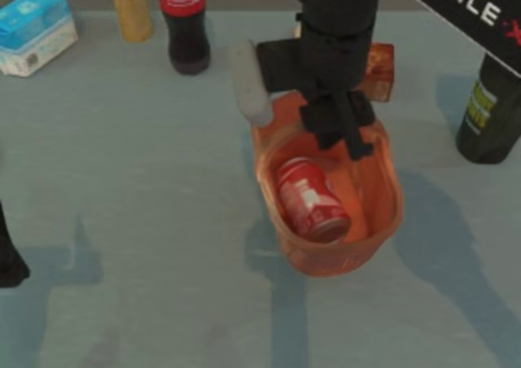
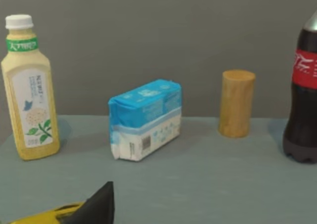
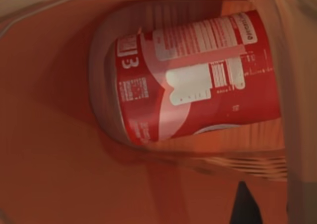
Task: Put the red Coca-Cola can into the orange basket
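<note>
Lying on its side inside the orange basket (image 1: 383, 221), right of the surface's centre: red Coca-Cola can (image 1: 310, 199), small white print unreadable. Hovering at the basket's 12 o'clock rim: right gripper (image 1: 346, 136), holding nothing, opening width impossible to tell. Parked at 9 o'clock: left gripper (image 2: 96, 206).

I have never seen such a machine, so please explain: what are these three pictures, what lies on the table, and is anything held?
This is a simulated robot with two arms at a grey table. One picture looks down from above; the other two come from cameras on each wrist.

From above, the right arm's gripper hangs over the orange basket. The red Coca-Cola can lies on its side inside the basket, and nothing holds it. The right wrist camera shows that can close up.

The left arm is parked at the table's left edge. Its camera sees a yellow drink bottle, a blue tissue pack, a wooden cylinder and a dark cola bottle.
</note>
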Robot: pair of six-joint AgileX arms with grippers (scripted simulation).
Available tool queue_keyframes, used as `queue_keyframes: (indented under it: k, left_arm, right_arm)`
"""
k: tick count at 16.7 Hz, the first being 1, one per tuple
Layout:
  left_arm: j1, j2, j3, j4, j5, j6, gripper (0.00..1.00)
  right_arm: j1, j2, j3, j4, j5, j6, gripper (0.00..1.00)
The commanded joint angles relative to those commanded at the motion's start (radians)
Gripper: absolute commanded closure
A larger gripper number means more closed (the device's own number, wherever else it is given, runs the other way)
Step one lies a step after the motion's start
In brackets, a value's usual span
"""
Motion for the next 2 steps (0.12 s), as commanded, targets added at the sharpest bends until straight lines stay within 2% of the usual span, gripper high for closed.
queue_keyframes:
  k: [2]
  left_arm:
    - [0.000,0.000,0.000,0.000,0.000,0.000,0.00]
  right_arm:
    - [-0.005,-0.002,0.026,-0.026,0.000,-0.005,1.00]
